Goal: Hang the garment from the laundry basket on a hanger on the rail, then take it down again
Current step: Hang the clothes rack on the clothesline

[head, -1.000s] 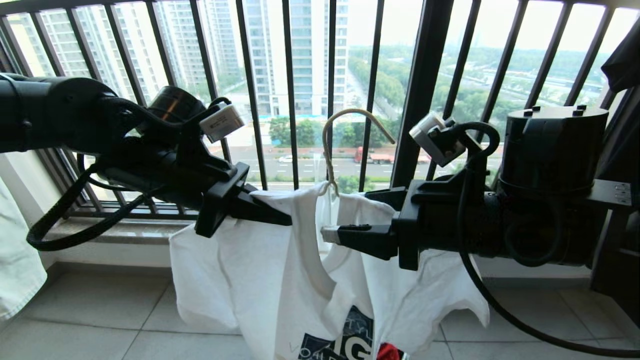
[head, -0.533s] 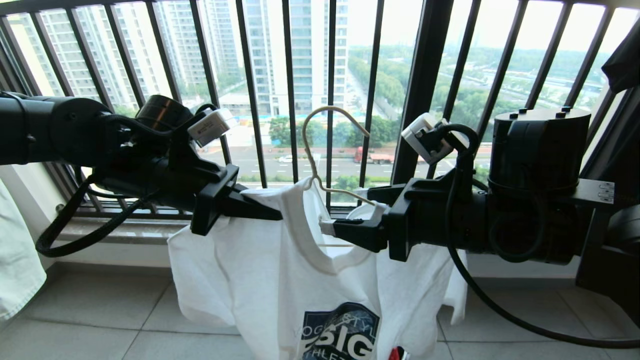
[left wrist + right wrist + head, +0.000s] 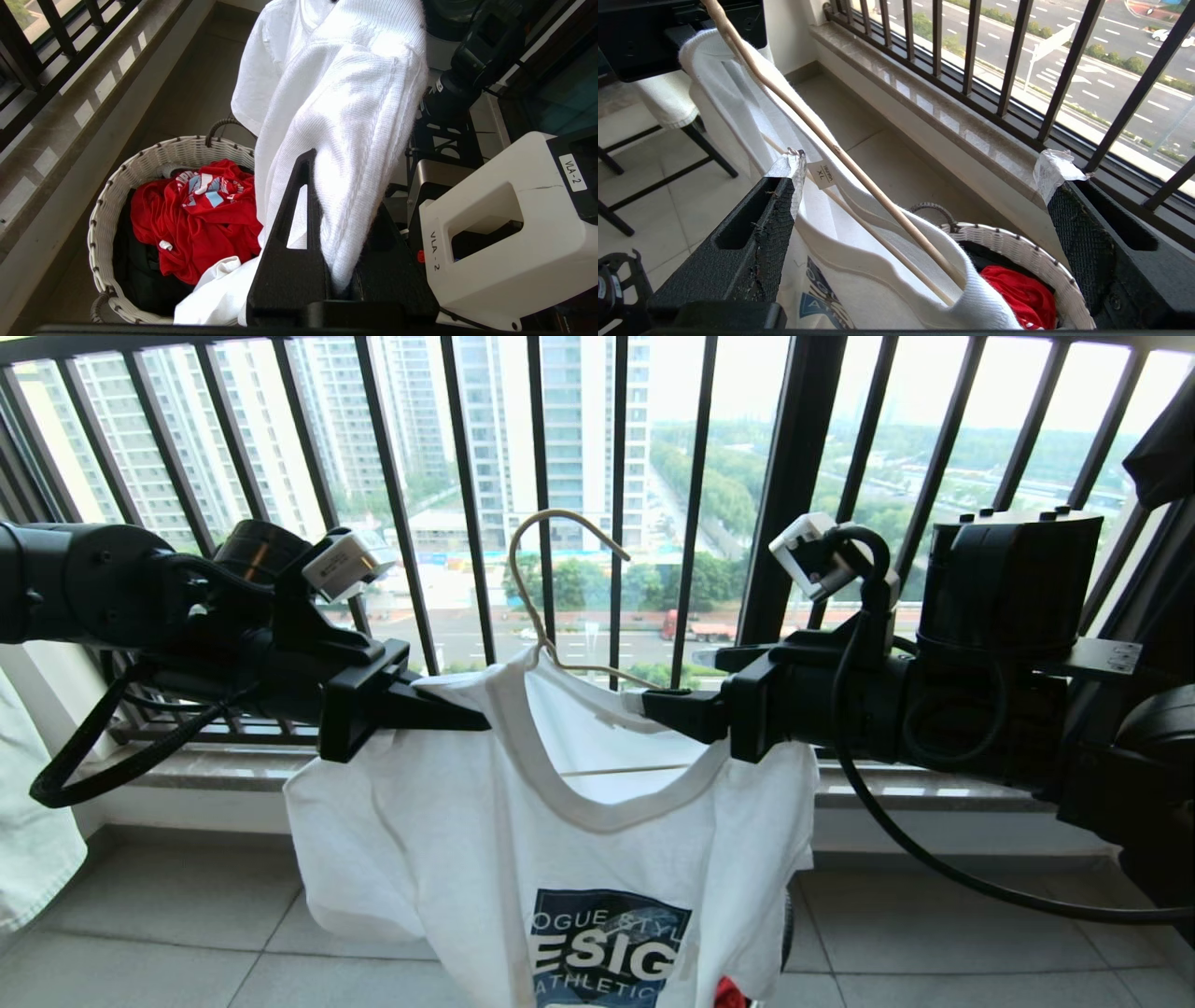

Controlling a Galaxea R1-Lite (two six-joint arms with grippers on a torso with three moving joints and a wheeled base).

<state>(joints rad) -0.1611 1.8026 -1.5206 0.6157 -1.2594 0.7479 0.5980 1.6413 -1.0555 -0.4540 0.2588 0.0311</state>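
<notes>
The white T-shirt garment (image 3: 560,840) hangs on the cream wire hanger (image 3: 560,537), print facing me, in front of the window. My left gripper (image 3: 471,719) is shut on its left shoulder; the wrist view shows the garment's (image 3: 345,107) cloth pinched between the black fingers of this left gripper (image 3: 345,186). My right gripper (image 3: 677,689) stands open at the other shoulder. In its wrist view the hanger (image 3: 850,163) arm and the garment's (image 3: 859,284) collar run between the wide-apart fingers of the right gripper (image 3: 924,161). The laundry basket (image 3: 140,158) (image 3: 1017,242) sits on the floor below. The rail is out of view.
A black vertical-barred window railing (image 3: 794,495) and a stone sill (image 3: 215,770) run close behind. A red garment (image 3: 196,219) and dark cloth fill the basket. A pale garment (image 3: 28,821) hangs at far left, a black one (image 3: 1162,448) at top right. Black stand legs (image 3: 654,182) are beside me.
The left gripper drew left, spreading the T-shirt flat across the hanger. The hanger hook shifted up and left. The right gripper's fingers stand a little wider.
</notes>
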